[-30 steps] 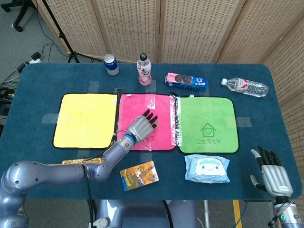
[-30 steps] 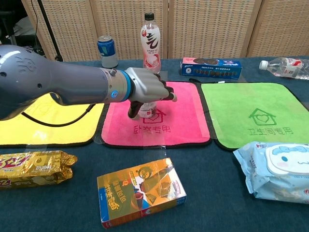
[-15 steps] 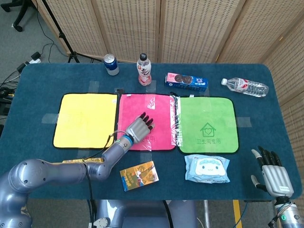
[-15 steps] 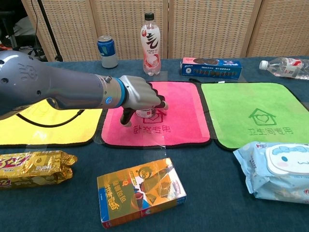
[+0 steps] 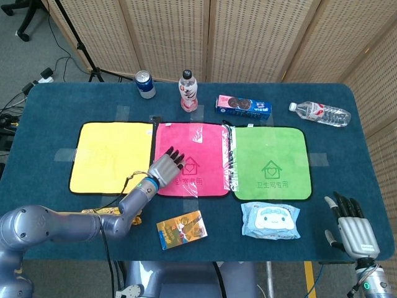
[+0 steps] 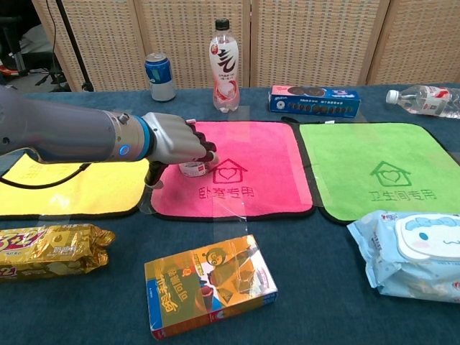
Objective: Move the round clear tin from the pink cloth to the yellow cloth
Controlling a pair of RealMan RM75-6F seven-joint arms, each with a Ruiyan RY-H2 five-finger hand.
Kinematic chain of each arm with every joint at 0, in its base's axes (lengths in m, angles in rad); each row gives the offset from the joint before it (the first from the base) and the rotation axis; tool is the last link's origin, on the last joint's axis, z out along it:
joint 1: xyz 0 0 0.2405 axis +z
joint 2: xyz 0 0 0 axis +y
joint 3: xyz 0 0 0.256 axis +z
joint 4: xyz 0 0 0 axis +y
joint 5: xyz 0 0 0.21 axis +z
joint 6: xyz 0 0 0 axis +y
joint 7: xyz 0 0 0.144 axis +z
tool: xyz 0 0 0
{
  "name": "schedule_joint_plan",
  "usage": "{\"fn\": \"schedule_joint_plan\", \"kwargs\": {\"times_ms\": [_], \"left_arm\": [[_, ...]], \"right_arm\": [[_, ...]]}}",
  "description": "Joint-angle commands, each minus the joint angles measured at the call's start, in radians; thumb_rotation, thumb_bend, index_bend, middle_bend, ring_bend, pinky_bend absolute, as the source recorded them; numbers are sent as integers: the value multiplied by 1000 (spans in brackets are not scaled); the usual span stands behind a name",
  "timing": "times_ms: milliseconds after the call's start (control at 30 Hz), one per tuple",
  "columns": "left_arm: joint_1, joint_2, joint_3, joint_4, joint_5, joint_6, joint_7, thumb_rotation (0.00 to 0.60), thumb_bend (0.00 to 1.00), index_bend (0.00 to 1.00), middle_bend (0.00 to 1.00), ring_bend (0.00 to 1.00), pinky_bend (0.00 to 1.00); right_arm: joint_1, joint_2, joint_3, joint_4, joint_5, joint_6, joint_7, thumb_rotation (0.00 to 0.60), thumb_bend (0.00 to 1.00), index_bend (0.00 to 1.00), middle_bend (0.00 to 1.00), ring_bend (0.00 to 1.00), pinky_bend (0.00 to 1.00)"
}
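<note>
Pink cloth (image 5: 192,158) fills the middle of the head view, and my left hand (image 5: 165,166) sits over its left edge, fingers pointing toward one o'clock. From up here I cannot see the tin at all; the back of the hand covers whatever is under it. Yellow cloth (image 5: 108,155) lies directly at nine o'clock from the hand, touching the pink one along a shared seam, so the carry is a short sideways sweep. My right hand (image 5: 352,230) hovers over the table's near right corner, fingers spread, holding nothing, well apart from all of it. The left is plainly the nearer hand.

Chest view gives me more. The left hand (image 6: 172,139) is curled palm-down, and the tin (image 6: 192,168) peeks out beneath the fingertips at about five o'clock from the knuckles, over the pink cloth (image 6: 259,165) near its left border. Only its lower rim and a bit of label show. I judge the fingers are closed around its top, but the thumb side is hidden, and I can't tell if the tin is lifted or resting on the cloth. Yellow cloth (image 6: 72,190) is partly blocked by my forearm, toward nine o'clock.
</note>
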Motion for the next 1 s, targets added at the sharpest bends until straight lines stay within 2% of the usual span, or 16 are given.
{"fn": "schedule_joint_plan", "kwargs": {"times_ms": [33,233,567,1000], "left_arm": [[1,21,18,-29,11,19,-12,600,316,0,0,0,0],[6,56,47,-77,31,46,-23,600,318,0,0,0,0],[33,135,132,-178,70,88,-26,600,318,0,0,0,0],[88,188,209,-197,110,109,-68,600,322,0,0,0,0]], "right_arm": [[0,-3,-3,-1,-5,2,-8,600,414,50,0,0,7],[2,-7,-6,-1,-5,-3,-21,600,414,50,0,0,7],[-1,-12,-12,-12,-21,12,-49,600,414,50,0,0,7],[-4,-17,-20,-21,-35,22,-74,600,414,50,0,0,7]]}}
